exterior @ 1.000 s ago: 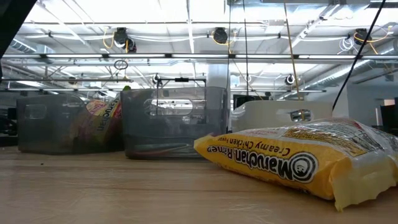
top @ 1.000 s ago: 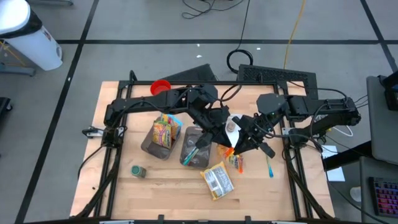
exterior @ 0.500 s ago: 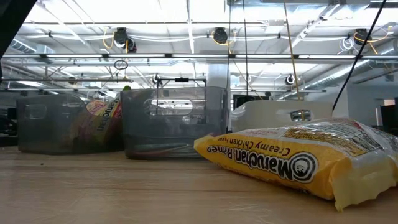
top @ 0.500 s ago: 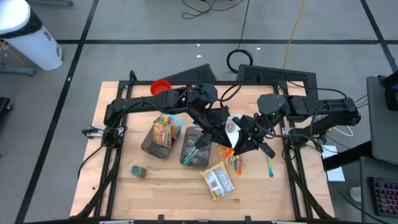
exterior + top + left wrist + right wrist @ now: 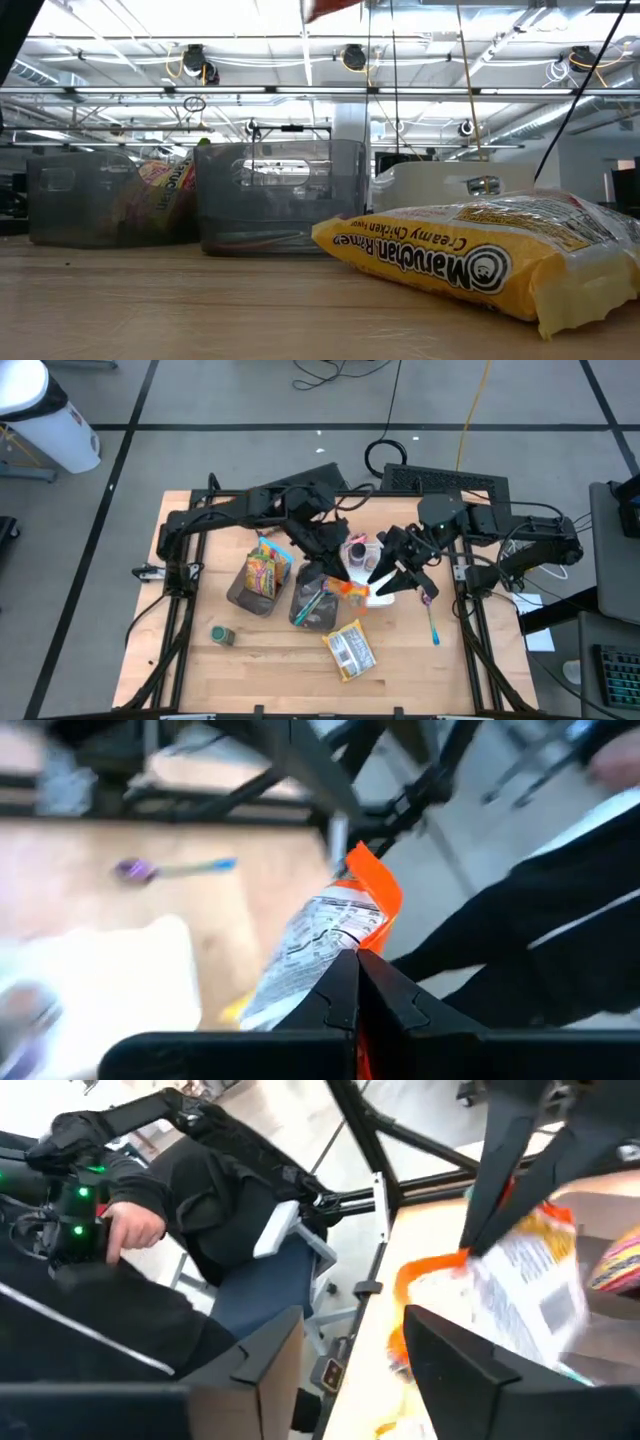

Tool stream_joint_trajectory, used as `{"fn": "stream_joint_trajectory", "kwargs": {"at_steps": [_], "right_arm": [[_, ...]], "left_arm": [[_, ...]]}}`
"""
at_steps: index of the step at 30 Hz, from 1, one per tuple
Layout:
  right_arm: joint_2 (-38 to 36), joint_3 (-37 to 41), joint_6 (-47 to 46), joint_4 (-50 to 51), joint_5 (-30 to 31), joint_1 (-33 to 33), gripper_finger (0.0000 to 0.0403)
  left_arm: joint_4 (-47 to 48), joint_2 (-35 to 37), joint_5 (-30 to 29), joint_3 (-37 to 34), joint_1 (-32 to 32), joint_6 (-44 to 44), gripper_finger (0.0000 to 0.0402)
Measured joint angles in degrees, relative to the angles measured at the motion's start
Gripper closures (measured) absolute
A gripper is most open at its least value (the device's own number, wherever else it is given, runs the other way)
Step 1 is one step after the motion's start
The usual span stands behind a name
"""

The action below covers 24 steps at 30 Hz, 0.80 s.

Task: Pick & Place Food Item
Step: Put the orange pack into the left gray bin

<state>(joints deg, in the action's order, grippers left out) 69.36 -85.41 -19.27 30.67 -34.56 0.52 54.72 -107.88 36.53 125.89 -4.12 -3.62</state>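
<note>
The wooden table (image 5: 250,660) stands on a grey floor with dark floor lines; the low view shows ceiling lights and trusses behind it. On the table are two clear bins (image 5: 262,582), a yellow ramen pack (image 5: 349,649), a small can (image 5: 221,634) and a blue-handled spoon (image 5: 433,628). The left gripper (image 5: 343,580) is clenched on the orange snack packet (image 5: 355,591), held high above the right-hand bin's edge. The right gripper (image 5: 388,584) sits just beside the packet with its jaws released. Compared with one second ago, the packet has moved from near the right gripper toward the bin, and the right jaws have parted.
</note>
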Motion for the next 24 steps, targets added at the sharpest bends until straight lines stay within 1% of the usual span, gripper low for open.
{"fn": "stream_joint_trajectory", "kwargs": {"at_steps": [4,9,13,15,19,22,24], "right_arm": [[-0.75,0.00,1.74,1.21,0.37,-1.70,0.0217],[-0.81,0.01,2.48,1.43,4.03,-3.15,0.0218],[-0.87,0.00,3.48,1.34,6.42,-3.24,0.0225],[-0.86,0.00,3.67,1.28,7.81,-3.20,0.0228],[-0.87,0.00,3.00,1.13,8.15,-3.22,0.0231],[-0.87,0.00,2.51,0.92,10.51,-3.07,0.0231],[-0.87,0.00,2.41,0.61,10.92,-3.04,0.0232]], "left_arm": [[9.16,3.37,-6.22,0.00,0.24,2.74,0.0399],[20.27,7.41,-9.99,0.00,1.03,3.47,0.0399],[25.59,11.05,-13.07,0.00,2.16,2.93,0.0400],[26.83,13.20,-15.16,-0.01,2.72,2.42,0.0399],[26.44,18.43,-18.98,-2.24,3.30,1.48,0.0400],[22.18,23.49,-21.47,-7.01,3.12,-0.19,0.0399],[18.84,27.29,-22.14,-11.92,3.02,-1.15,0.0400]]}}
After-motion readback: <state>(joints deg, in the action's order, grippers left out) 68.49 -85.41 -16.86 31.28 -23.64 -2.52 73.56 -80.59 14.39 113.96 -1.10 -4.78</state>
